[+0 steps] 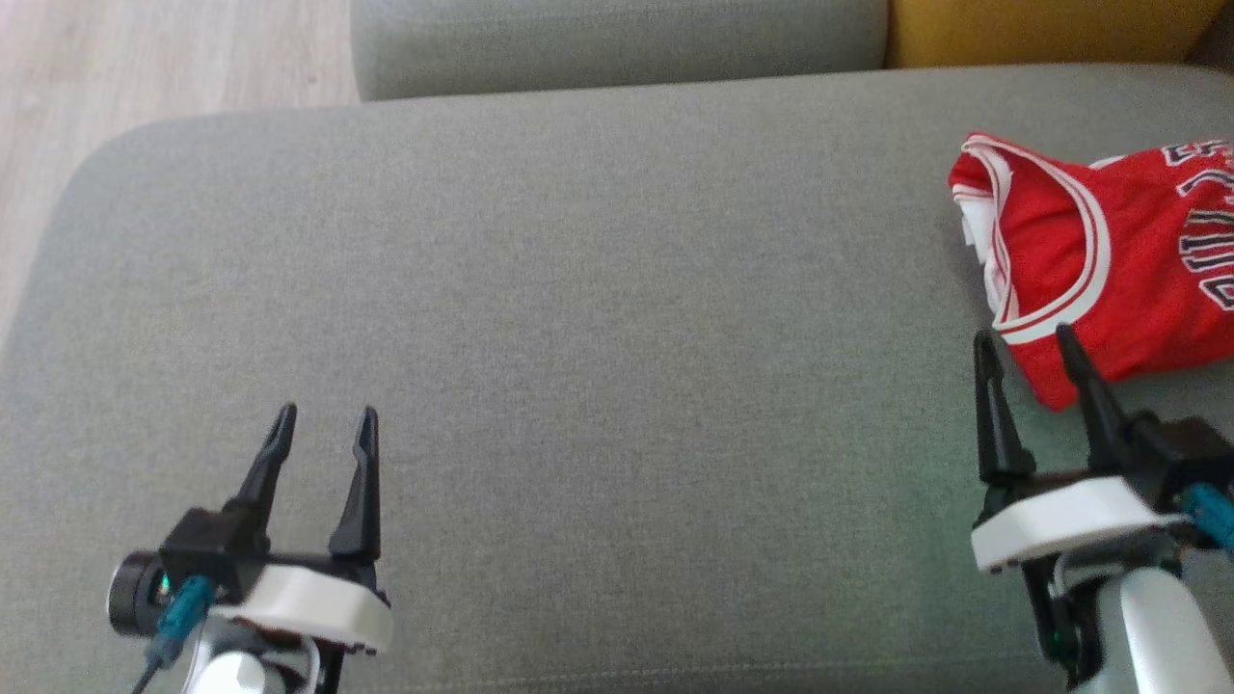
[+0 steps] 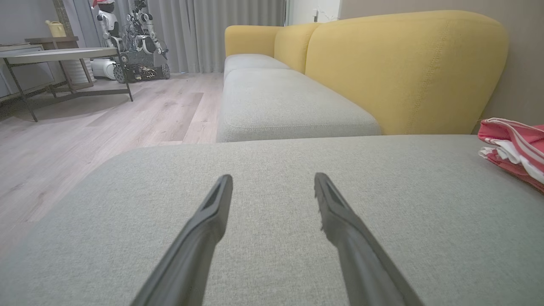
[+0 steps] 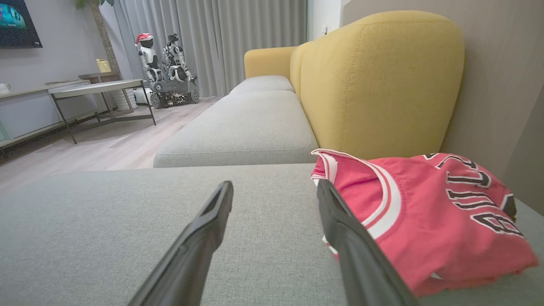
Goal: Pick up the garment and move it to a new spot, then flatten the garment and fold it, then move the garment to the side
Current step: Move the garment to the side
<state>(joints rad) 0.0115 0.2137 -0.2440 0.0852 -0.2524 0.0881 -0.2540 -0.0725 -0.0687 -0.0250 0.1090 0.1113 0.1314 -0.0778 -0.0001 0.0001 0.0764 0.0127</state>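
Observation:
The garment (image 1: 1109, 255) is a red sleeveless jersey with white trim and black lettering, lying folded at the right end of the grey sofa seat (image 1: 598, 318). In the right wrist view the garment (image 3: 429, 212) sits just right of my fingers. My right gripper (image 1: 1027, 345) is open and empty, its right fingertip at the jersey's near-left edge. My left gripper (image 1: 324, 420) is open and empty over bare cushion at the lower left, far from the jersey. The left wrist view shows the left gripper (image 2: 273, 180) over the cushion and the garment (image 2: 516, 146) at the far right edge.
A second grey seat cushion (image 1: 617, 43) and the yellow backrest (image 1: 1041, 29) lie beyond. Wooden floor (image 1: 145, 67) borders the seat's left end. Farther off stand a low table (image 2: 63, 55) and a parked robot (image 3: 163, 63) by the curtains.

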